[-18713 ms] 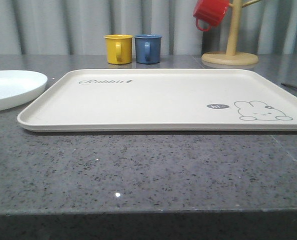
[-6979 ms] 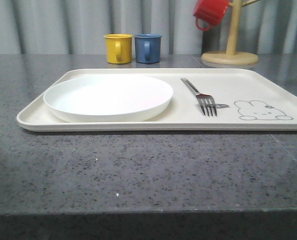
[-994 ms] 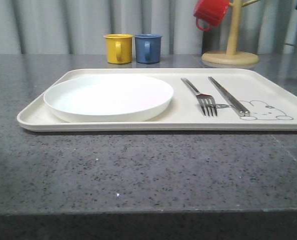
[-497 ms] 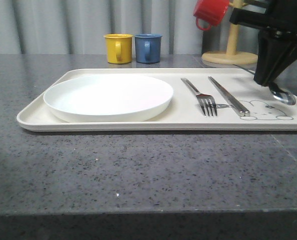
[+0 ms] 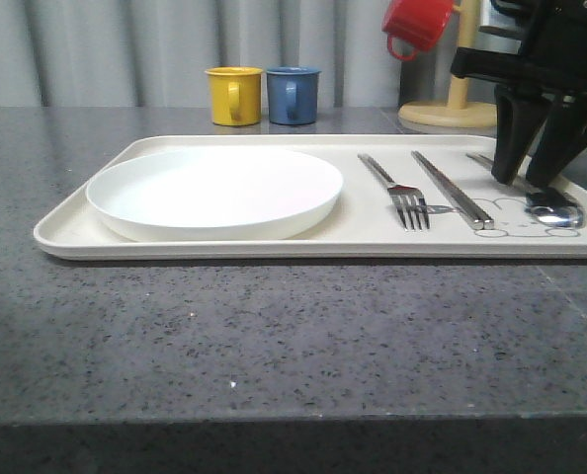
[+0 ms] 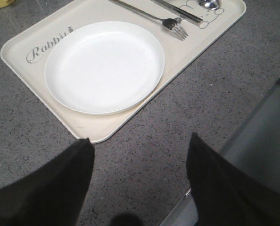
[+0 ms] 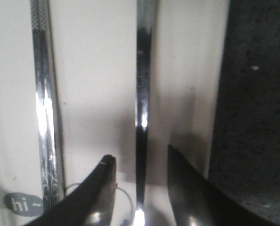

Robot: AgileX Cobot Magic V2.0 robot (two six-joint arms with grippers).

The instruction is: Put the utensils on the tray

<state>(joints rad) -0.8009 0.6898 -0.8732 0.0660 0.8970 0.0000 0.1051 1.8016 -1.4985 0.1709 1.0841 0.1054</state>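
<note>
Step in hand: releasing the spoon [image 5: 548,204] onto the tray [image 5: 274,247], judged from the right end effector [image 5: 532,178] standing over the spoon's handle with its fingers parted.
Doing it well: lift straight up from the tray, fingers kept apart, so neither fingertip drags the handle sideways toward the chopsticks [image 5: 452,191] or over the low rim at the tray's right edge.
Right end effector: jaws apart to a narrow gap, one finger on each side of the spoon handle [image 7: 142,94]; whether a fingertip touches the handle I cannot tell.
Spoon: flat on the tray near its right edge, bowl toward the tray's front edge on the rabbit drawing, handle running between the fingers toward the back edge.
Chopsticks and fork [image 5: 394,190]: lying parallel on the tray, chopsticks between fork and spoon, all apart from each other.
Plate [image 5: 214,191]: on the tray's left half, beside the fork.
Left end effector [image 6: 137,181]: wide and holding nothing, over the bare counter [image 6: 177,122] off the tray's front edge.
Progress: all pieces appear to lie on the tray.
</note>
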